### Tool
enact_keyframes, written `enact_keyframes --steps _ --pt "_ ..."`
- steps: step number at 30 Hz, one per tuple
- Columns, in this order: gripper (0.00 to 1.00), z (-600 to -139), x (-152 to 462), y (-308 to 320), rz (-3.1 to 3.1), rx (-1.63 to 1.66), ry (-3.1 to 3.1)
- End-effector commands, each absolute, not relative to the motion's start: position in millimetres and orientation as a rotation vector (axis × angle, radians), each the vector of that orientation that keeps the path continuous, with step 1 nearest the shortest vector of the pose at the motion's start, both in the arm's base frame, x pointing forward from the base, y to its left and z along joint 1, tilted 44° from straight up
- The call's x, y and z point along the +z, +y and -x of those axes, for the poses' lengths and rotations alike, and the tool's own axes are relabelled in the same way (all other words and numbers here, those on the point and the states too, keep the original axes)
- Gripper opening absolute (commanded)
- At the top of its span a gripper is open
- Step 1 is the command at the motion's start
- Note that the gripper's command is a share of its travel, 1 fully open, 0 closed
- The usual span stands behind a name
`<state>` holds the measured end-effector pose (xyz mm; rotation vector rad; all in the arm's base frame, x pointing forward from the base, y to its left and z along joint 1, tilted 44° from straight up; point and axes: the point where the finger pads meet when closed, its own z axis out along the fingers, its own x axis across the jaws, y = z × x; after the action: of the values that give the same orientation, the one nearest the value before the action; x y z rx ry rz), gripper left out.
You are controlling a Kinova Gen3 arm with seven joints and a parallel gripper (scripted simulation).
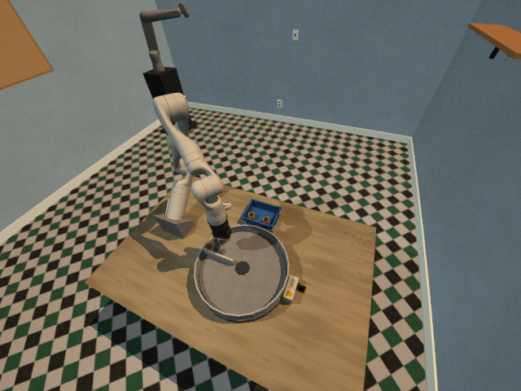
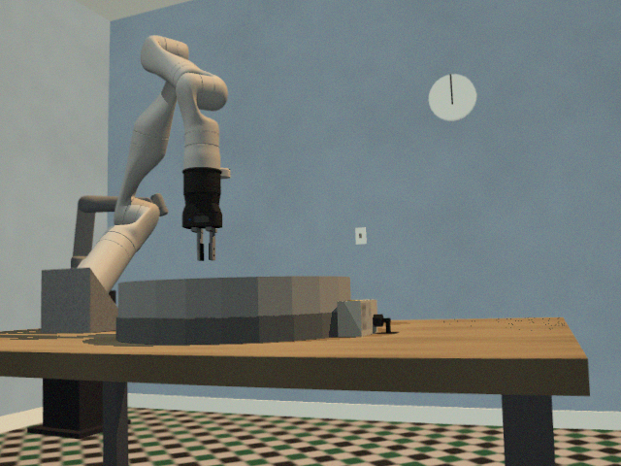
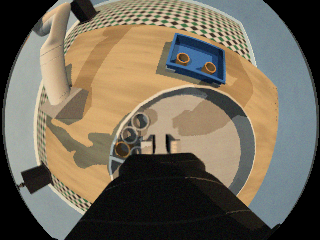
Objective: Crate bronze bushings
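Bronze bushing [image 3: 120, 149] crowds grey steel rings [image 3: 130, 134] beside the gripper [image 2: 206, 260] [image 3: 162, 145], its fingers apart, holding nothing.

blue crate [image 1: 261, 225] [image 3: 195, 72], chkd floor [image 1: 294, 168] [image 2: 350, 444] [image 3: 150, 17]
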<state>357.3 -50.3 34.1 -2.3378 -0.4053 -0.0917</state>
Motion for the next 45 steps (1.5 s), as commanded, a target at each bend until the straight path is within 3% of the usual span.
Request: enact_keyframes --steps 1,10,45 --pt "0.45 -357.3 33.6 -50.9 2.337 -0.093 -0.402" --pt "0.45 -336.3 -2.4 -83.1 2.337 -0.093 -0.402" --pt "0.45 -334.6 -23.7 -63.0 2.337 -0.093 -0.401"
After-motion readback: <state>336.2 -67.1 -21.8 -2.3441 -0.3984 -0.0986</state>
